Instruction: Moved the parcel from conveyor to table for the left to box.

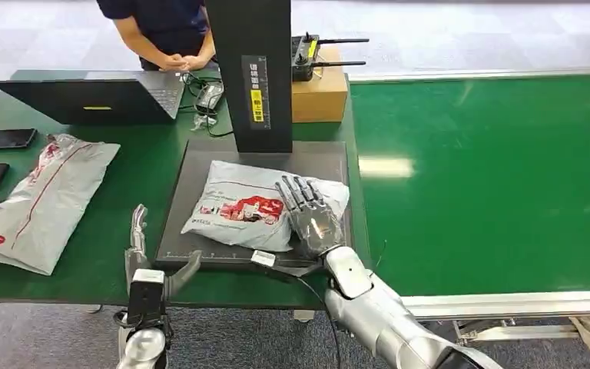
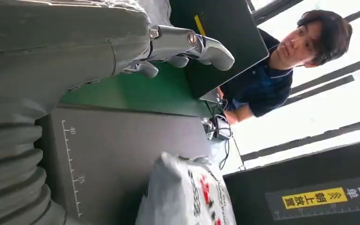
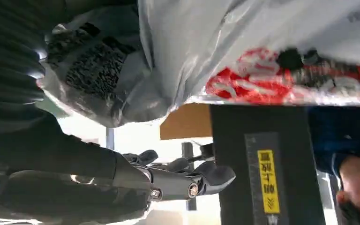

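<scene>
In the head view the grey parcel (image 1: pixel 257 209) already lies off the green conveyor (image 1: pixel 492 177), on the dark scale plate (image 1: pixel 200 254) at the surface's centre, so the transfer looks done; boxing remains, and a cardboard box (image 1: pixel 319 96) at 12 o'clock carries a black device on top. The right robot hand (image 1: pixel 307 215) is moving at the parcel's 3 o'clock side, fingers spread. The left robot hand (image 1: pixel 147 257) hovers spread and empty at 7 o'clock. The left wrist view shows its fingers (image 2: pixel 201 46) clear of the parcel. The right wrist view shows palm clear of the wrapper, thumb (image 3: pixel 201 180) tip hidden by it.
</scene>
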`<state>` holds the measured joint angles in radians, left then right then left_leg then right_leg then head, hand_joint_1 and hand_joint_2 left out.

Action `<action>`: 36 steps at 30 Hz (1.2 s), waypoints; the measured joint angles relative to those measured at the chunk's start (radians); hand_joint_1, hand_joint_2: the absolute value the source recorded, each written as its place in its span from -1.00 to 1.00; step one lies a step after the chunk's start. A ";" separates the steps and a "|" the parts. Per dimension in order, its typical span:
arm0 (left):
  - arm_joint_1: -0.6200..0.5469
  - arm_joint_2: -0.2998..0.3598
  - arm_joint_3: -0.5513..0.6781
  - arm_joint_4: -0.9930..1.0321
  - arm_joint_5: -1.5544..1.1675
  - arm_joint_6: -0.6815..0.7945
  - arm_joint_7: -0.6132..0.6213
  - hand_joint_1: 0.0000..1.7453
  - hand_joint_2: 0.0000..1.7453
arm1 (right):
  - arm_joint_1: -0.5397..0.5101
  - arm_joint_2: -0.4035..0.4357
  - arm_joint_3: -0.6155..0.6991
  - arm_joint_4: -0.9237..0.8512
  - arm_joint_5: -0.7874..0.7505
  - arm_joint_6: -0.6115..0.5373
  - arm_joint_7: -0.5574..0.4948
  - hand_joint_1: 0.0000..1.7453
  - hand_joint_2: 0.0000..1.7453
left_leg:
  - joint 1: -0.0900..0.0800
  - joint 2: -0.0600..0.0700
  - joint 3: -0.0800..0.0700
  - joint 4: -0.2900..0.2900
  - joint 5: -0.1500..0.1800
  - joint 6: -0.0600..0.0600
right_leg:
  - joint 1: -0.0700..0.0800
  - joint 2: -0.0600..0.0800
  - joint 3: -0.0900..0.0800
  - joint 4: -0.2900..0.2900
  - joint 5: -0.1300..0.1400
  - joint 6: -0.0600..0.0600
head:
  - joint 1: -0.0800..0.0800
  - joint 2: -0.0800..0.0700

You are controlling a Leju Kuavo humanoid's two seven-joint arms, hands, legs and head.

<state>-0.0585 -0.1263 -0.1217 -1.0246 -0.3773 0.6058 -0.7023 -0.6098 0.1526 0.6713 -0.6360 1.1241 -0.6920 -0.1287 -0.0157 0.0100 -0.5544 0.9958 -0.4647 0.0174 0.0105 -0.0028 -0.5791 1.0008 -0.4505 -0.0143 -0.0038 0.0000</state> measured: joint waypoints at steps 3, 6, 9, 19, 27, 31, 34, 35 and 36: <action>-0.003 0.000 -0.002 0.002 0.010 0.005 0.000 -1.00 1.00 | 0.025 0.000 -0.032 -0.048 -0.052 -0.002 -0.043 -1.00 1.00 | 0.000 0.000 0.000 0.000 0.000 0.000 | 0.000 0.000 0.000 0.000 0.000 0.000 | 0.000 0.000; -0.003 0.001 -0.002 0.003 0.017 0.012 0.000 -1.00 1.00 | 0.052 -0.001 -0.058 -0.106 -0.056 -0.003 -0.046 -1.00 1.00 | 0.000 0.000 0.000 0.000 0.000 0.000 | 0.000 0.000 0.000 0.000 0.000 0.000 | 0.000 0.000; -0.003 0.001 -0.005 0.004 0.025 0.017 0.000 -1.00 1.00 | 0.086 -0.005 -0.083 -0.176 0.000 -0.003 -0.027 -1.00 1.00 | 0.000 0.000 0.000 0.000 0.000 0.000 | 0.000 0.000 0.000 0.000 0.000 0.000 | 0.000 0.000; 0.000 0.003 -0.009 0.004 0.030 0.029 0.000 -1.00 1.00 | 0.219 -0.008 -0.203 -0.460 0.246 -0.003 0.040 -1.00 1.00 | 0.000 0.000 0.000 0.000 0.000 0.000 | 0.000 0.000 0.000 0.000 0.000 0.000 | 0.000 0.000; 0.017 0.006 -0.008 0.004 0.027 0.032 0.000 -1.00 1.00 | 0.279 -0.008 -0.225 -0.633 0.293 -0.003 0.073 -1.00 1.00 | 0.000 0.000 0.000 0.000 0.000 0.000 | 0.000 0.000 0.000 0.000 0.000 0.000 | 0.000 0.000; 0.025 0.006 -0.006 0.002 0.024 0.031 0.000 -1.00 1.00 | 0.293 -0.008 -0.227 -0.665 0.212 -0.003 0.046 -1.00 1.00 | 0.000 0.000 0.000 0.000 0.000 0.000 | 0.000 0.000 0.000 0.000 0.000 0.000 | 0.000 0.000; 0.033 0.007 -0.003 -0.002 0.021 0.031 0.000 -1.00 1.00 | 0.300 -0.008 -0.227 -0.673 0.167 -0.003 0.035 -1.00 1.00 | 0.000 0.000 0.000 0.000 0.000 0.000 | 0.000 0.000 0.000 0.000 0.000 0.000 | 0.000 0.000; 0.035 0.007 -0.002 -0.003 0.020 0.031 0.000 -1.00 1.00 | 0.304 -0.009 -0.227 -0.681 0.167 -0.004 0.030 -1.00 1.00 | 0.000 0.000 0.000 0.000 0.000 0.000 | 0.000 0.000 0.000 0.000 0.000 0.000 | 0.000 0.000; 0.037 0.007 0.000 -0.005 0.019 0.031 0.000 -1.00 1.00 | 0.308 -0.009 -0.227 -0.689 0.167 -0.004 0.025 -1.00 1.00 | 0.000 0.000 0.000 0.000 0.000 0.000 | 0.000 0.000 0.000 0.000 0.000 0.000 | 0.000 0.000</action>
<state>-0.0218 -0.1194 -0.1221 -1.0296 -0.3578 0.6367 -0.7023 -0.3022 0.1434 0.4448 -1.3245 1.2913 -0.6958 -0.1038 -0.0158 0.0100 -0.5548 0.9957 -0.4650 0.0177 0.0104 -0.0028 -0.5792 1.0008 -0.4508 -0.0143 -0.0038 0.0000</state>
